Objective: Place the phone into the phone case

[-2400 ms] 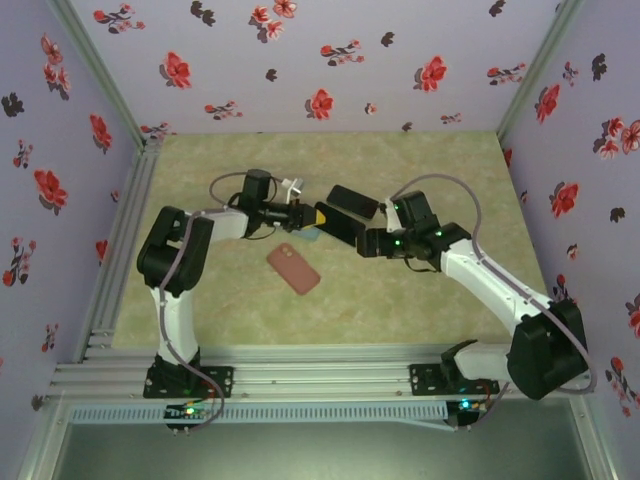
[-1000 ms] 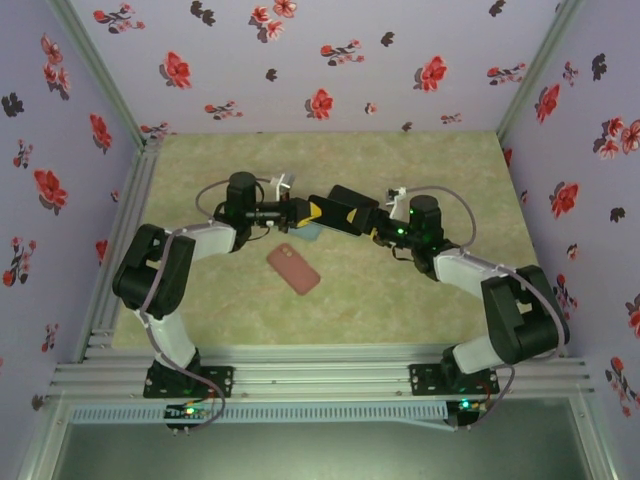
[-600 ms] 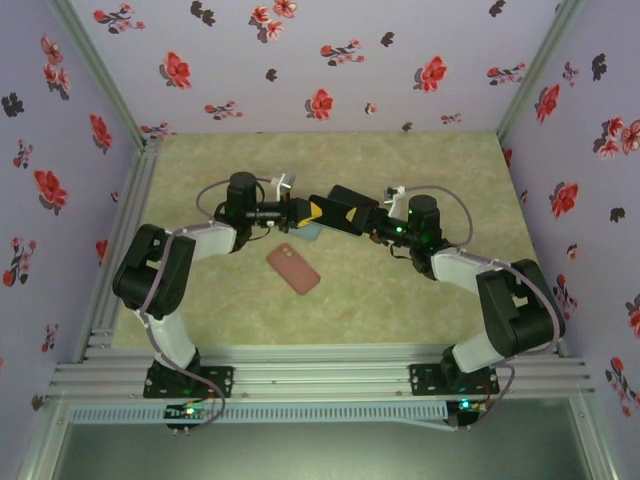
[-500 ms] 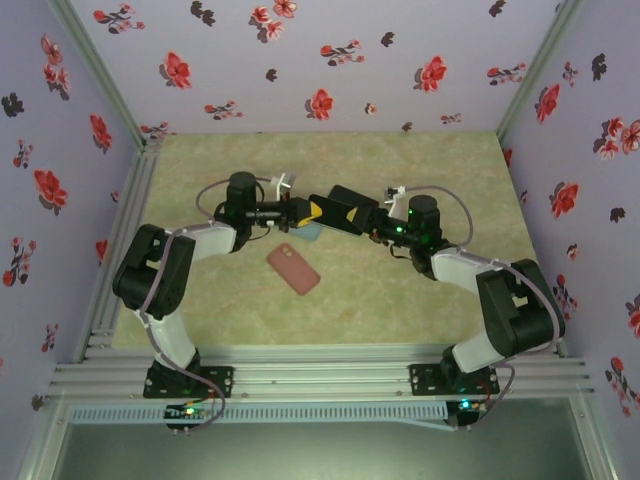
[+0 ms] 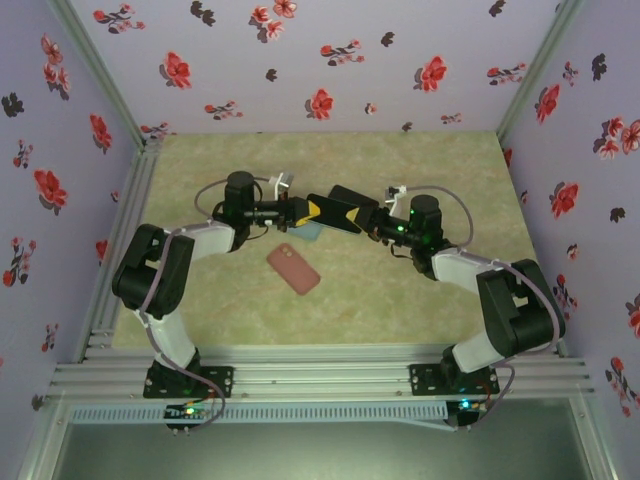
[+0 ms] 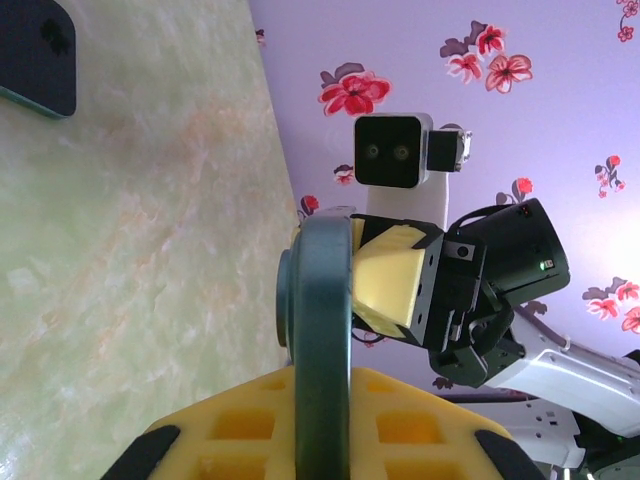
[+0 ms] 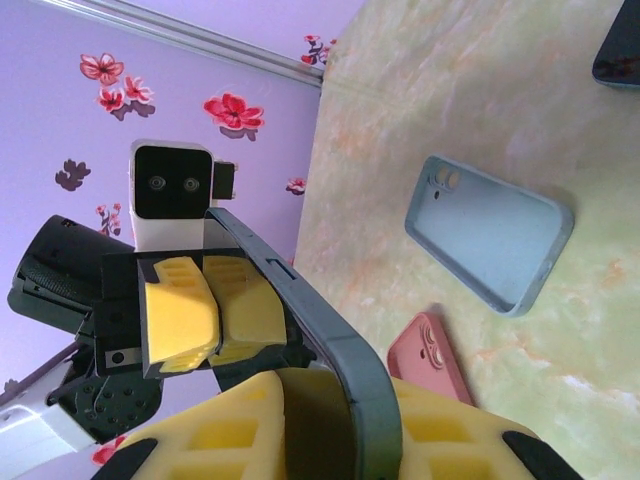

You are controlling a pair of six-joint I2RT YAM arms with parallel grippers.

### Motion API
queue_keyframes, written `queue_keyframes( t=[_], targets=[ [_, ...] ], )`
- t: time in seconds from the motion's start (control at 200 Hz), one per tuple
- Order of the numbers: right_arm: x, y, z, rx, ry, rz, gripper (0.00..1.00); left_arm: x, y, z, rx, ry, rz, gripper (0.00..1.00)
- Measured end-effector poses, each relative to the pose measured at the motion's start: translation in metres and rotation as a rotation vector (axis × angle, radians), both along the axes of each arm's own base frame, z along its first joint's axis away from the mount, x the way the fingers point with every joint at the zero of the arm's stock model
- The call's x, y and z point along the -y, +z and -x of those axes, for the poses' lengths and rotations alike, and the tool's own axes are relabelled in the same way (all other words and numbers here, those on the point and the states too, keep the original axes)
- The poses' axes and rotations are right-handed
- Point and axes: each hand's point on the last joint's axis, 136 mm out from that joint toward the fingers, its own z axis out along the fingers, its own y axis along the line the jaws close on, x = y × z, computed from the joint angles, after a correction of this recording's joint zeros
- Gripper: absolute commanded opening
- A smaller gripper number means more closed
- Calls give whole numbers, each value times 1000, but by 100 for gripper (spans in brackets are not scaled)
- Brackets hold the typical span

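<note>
One slim dark-grey phone [image 6: 320, 340], edge-on

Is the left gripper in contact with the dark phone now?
Touching. In the right wrist view the left gripper clamps its yellow pads on the far end of the phone.

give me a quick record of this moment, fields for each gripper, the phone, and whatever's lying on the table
left gripper: shut on one end of the held phone
right gripper: still closing on the opposite end of it
held phone: dark, edge-on, up off the table between both grippers
blue case: empty, flat on the table, open side up
pink case: flat on the table, near the blue case, not touching it
second dark phone: flat on the table, untouched
task state: phone not yet in a case
</note>
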Motion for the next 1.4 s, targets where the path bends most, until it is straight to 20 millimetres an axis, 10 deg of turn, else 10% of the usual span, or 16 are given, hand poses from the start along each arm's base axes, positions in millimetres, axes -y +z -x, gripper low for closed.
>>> queue_keyframes(
  t=[0.26,1.015,1.4],
  targets=[
    [-2,13,5,30,9,-10,0,-1,-7,-3,-4,26,-27,36],
    [-1,13,19,5,15,-10,0,-16,-14,-24,-5,119,-13,44],
    [5,8,32,-51,11,12,0,-97,-21,-40,50,347,-241,45]
  ],
)
